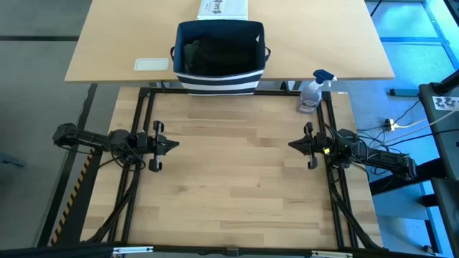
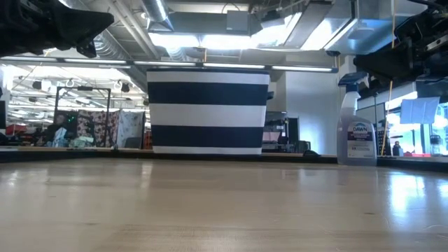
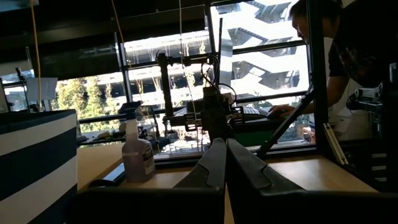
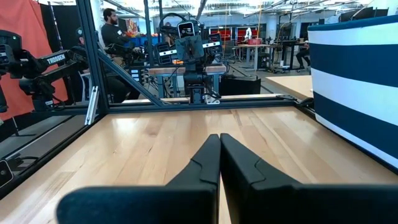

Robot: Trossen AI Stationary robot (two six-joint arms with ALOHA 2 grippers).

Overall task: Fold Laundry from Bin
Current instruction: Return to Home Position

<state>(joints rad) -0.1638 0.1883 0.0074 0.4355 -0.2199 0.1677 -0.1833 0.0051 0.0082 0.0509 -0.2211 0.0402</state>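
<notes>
The left gripper (image 1: 174, 143) and right gripper (image 1: 292, 145), both closed and empty, hover well apart from the boxy navy white-striped fabric bin (image 1: 215, 83).

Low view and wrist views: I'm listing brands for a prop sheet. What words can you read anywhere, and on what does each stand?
"DAWN": on the label of the spray bottle.
"TROSSEN": on a dark robot arm off to the side in the right wrist view.
White box: printed, but cut off by the top edge of the high view.
Spray bottle's smaller print: blurred.
Bin: stripes only, no text.
</notes>
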